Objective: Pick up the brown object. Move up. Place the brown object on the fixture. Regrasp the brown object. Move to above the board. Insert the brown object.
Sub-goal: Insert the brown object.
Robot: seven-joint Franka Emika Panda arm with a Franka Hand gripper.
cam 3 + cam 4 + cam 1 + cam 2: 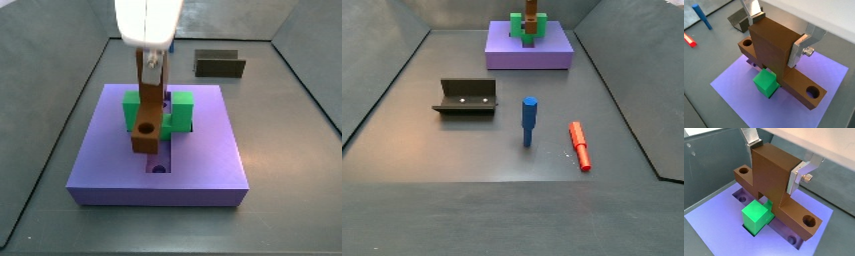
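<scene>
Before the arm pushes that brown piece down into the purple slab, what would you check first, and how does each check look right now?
1. Gripper shut on the brown object's raised block: ok.
2. Brown object over the board, above its slot: ok in a side view.
3. Green block beside the bar; whether they touch: cannot tell.
4. Bar fully seated in the slot: not yet.
5. Fixture vacated, away from the board: ok.
6. Blue peg and red peg far from the board: ok.

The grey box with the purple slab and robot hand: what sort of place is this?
Probably a robot test cell in a lab, not a workshop. Grey walls enclose a bare floor; the gripper holds a brown object over the board; a fixture stands apart.
</scene>
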